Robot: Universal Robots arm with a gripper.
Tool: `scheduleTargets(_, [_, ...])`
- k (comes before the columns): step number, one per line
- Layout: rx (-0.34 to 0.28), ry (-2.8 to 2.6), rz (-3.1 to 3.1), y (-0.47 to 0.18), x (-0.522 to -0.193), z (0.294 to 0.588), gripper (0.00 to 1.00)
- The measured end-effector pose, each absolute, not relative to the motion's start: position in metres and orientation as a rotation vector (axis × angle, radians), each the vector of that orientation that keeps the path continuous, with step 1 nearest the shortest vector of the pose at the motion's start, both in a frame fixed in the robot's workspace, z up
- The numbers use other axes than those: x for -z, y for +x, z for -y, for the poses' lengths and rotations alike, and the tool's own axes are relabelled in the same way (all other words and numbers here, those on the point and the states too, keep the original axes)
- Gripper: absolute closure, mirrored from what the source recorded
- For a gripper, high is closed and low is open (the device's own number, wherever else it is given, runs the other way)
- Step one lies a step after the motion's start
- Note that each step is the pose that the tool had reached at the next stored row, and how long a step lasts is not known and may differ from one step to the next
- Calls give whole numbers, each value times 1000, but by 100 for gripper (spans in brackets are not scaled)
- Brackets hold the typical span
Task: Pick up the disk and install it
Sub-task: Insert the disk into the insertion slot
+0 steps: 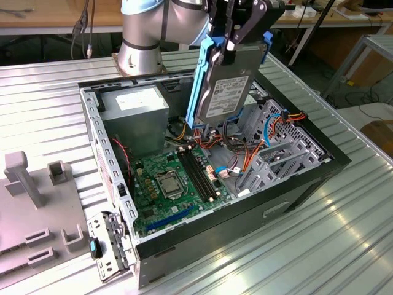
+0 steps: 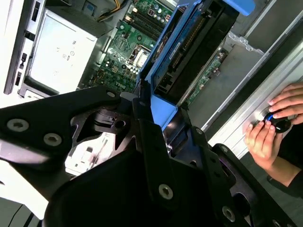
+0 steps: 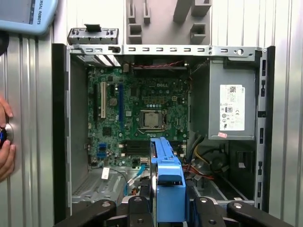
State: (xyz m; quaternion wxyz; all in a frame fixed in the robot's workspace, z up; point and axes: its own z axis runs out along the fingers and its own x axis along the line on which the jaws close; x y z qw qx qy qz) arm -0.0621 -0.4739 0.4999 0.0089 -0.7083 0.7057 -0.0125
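My tool grips the disk on edge above the open computer case; lowered crooked, I judge it could snag the loose cables.

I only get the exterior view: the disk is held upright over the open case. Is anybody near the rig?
Observer: Yes. In the second wrist view, hands rest on a round black device on the table.
Operator: Other gear out there?
Observer: The first wrist view has a blue-edged pendant outside the case, on the hands' side.
Operator: How is the grip?
Observer: That view shows the disk edge-on, with the gripper clamping it from both sides.
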Motion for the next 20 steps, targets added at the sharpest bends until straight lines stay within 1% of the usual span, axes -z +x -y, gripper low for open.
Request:
scheduleTargets(5, [43,-2214,-2206,-57,-499,483,63])
scheduleTargets(16, [50,-2193,-2234,-35,-497,484,63])
scheduleTargets(20, [50,-2179,-2248,-34,-496,490,63])
